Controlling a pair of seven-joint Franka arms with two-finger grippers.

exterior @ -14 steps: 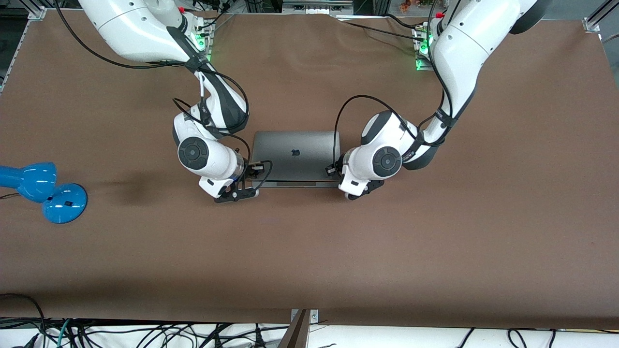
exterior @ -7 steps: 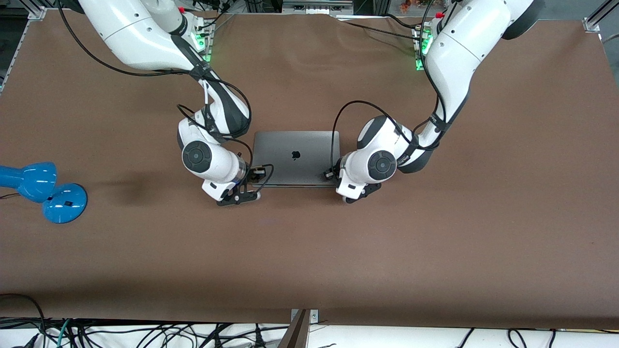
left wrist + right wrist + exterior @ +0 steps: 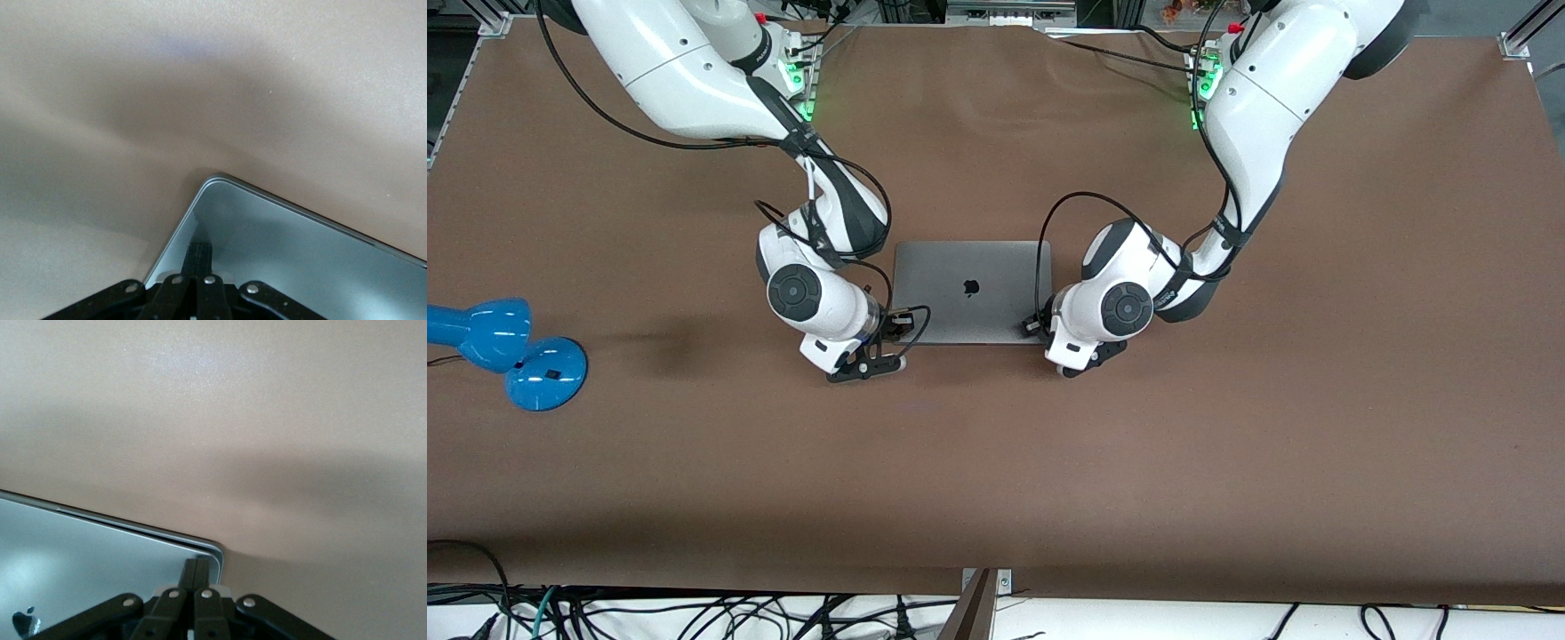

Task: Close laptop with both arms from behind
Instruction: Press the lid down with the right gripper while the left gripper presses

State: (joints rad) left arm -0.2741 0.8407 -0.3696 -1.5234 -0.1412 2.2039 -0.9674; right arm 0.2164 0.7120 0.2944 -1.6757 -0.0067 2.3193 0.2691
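The space-grey laptop (image 3: 971, 289) lies in the middle of the table with its lid down flat over the base and the apple logo facing up. My right gripper (image 3: 895, 320) is shut, with its fingertips pressed on the lid's corner nearest the front camera, toward the right arm's end. In the right wrist view the gripper (image 3: 198, 561) rests on the lid (image 3: 80, 553), with a thin dark seam along the edge. My left gripper (image 3: 1035, 322) is shut on the lid's matching corner toward the left arm's end. The left wrist view shows the gripper (image 3: 202, 245) on the lid (image 3: 287, 253).
A blue desk lamp (image 3: 507, 351) lies on the brown table (image 3: 1227, 427) toward the right arm's end. Cables hang along the table's edge nearest the front camera.
The lid has come down from slightly raised to flat, and the base strip near the camera is now covered. Both grippers have followed it down, staying on the corners.
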